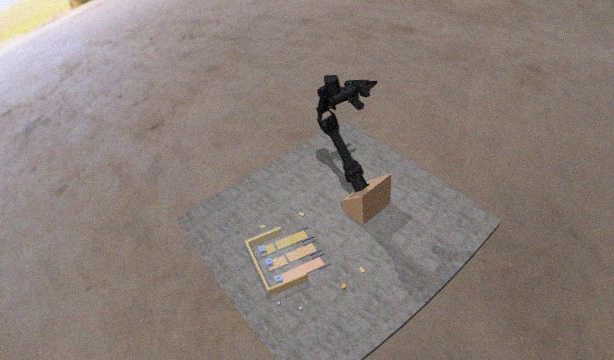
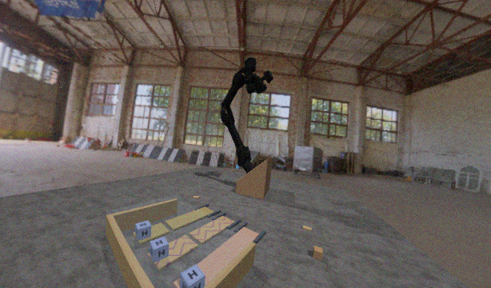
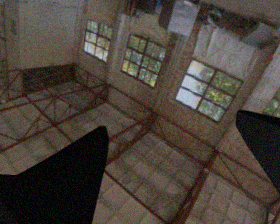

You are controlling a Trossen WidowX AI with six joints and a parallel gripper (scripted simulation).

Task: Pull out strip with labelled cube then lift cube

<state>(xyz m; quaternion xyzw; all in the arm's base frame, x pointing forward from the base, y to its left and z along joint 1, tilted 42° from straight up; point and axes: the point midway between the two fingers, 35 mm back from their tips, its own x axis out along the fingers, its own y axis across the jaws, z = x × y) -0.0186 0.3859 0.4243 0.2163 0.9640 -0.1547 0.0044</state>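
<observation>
The gripper (image 1: 369, 86) is held high above the wedge base (image 1: 368, 199), jaws apart, with nothing gripped, well apart from the strips (image 1: 297, 255).

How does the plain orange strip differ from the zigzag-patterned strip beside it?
The plain orange strip runs unbroken from its cube to its dark handle; the zigzag-patterned strip is split in two by a gap. The orange one has no pattern; the zigzag one has wavy lines. Both lie inside the wooden frame, each carrying an H-labelled cube.
</observation>
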